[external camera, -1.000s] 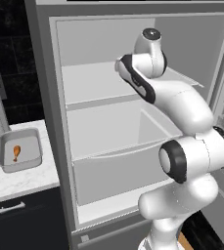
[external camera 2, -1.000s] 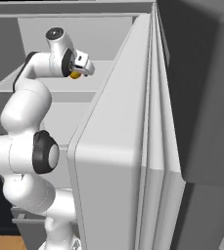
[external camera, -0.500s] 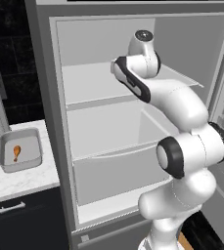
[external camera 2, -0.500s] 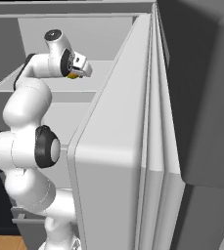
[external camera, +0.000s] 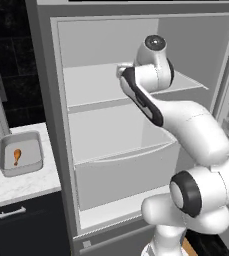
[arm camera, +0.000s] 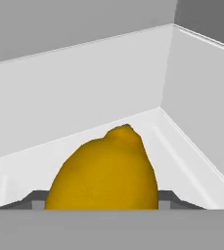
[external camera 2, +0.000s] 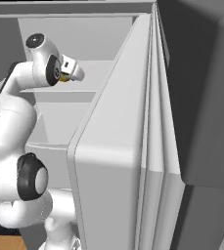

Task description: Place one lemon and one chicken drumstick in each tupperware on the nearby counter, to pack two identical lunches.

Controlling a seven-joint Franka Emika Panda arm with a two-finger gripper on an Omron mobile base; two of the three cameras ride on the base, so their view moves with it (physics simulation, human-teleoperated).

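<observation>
Here, on the counter (external camera: 21,185) at far left, one chicken drumstick (external camera: 16,156) lies in a grey tupperware (external camera: 21,154); the bright yellow lemon (arm camera: 103,171) sits clamped between the gripper (external camera 2: 64,77) fingers over the fridge's upper shelf (external camera: 93,85); the raised, bent arm has drawn back since a second ago.

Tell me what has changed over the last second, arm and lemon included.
The arm's wrist has shifted back toward the fridge's opening, carrying the lemon in the gripper. The grip held throughout. The chicken drumstick stayed in its tupperware on the counter.
</observation>
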